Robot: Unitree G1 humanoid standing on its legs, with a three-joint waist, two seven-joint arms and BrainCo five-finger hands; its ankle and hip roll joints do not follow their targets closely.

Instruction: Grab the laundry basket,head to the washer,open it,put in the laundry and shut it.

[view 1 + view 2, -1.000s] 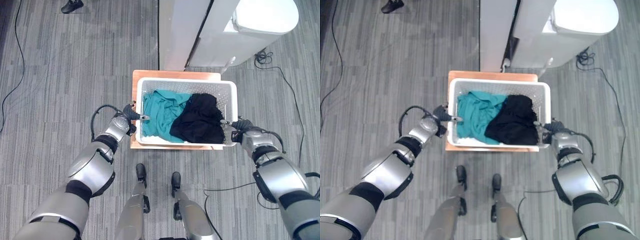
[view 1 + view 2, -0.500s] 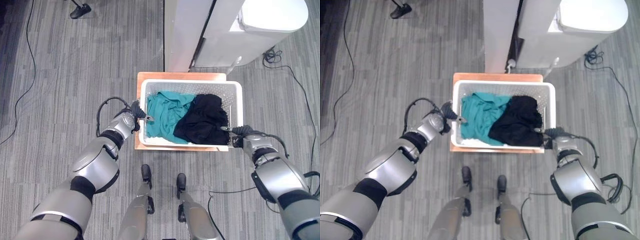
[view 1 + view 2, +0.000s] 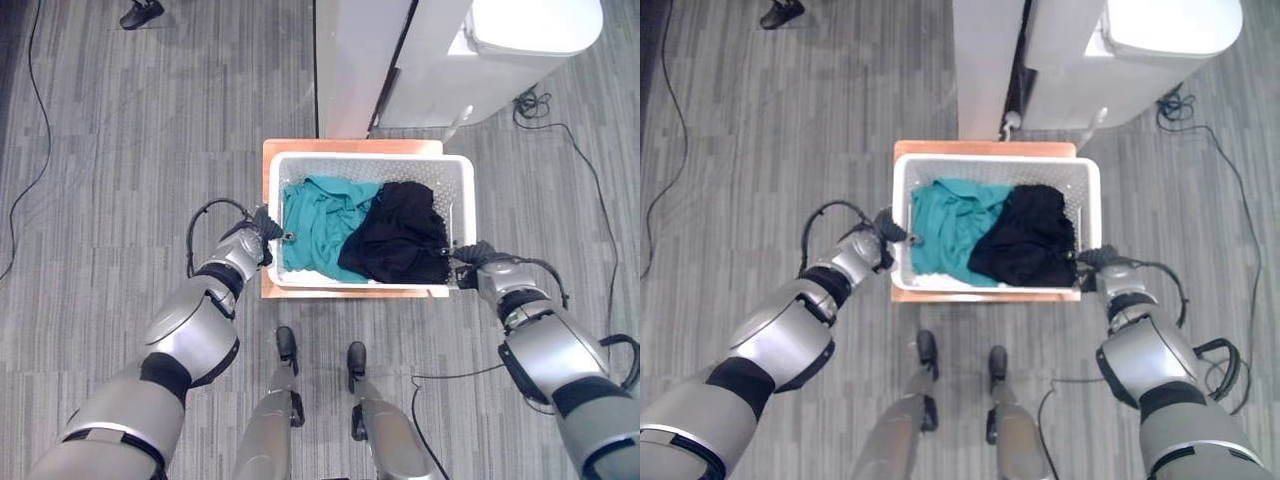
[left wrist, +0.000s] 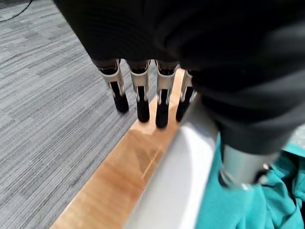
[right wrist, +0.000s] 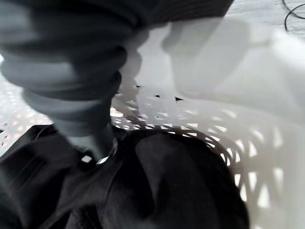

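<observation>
A: White laundry basket (image 3: 372, 165) sits on the wooden stand (image 3: 268, 165). Step?
B: Grasping. Left hand (image 3: 262, 232) fingers (image 4: 139, 98) straight outside the rim, thumb inside; right hand (image 3: 470, 254) grip indeterminate. Next: clamp, lift level.

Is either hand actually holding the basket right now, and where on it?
Both sit at the laundry basket rim: left hand straddles its left edge, thumb inside, fingers straight outside; right hand at the right edge, thumb inside, fingers hidden. Firm grip not confirmed.

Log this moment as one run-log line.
stage: grasping basket | left hand: at laundry basket's left rim, thumb inside | right hand: at right rim | basket: on wooden stand
</observation>
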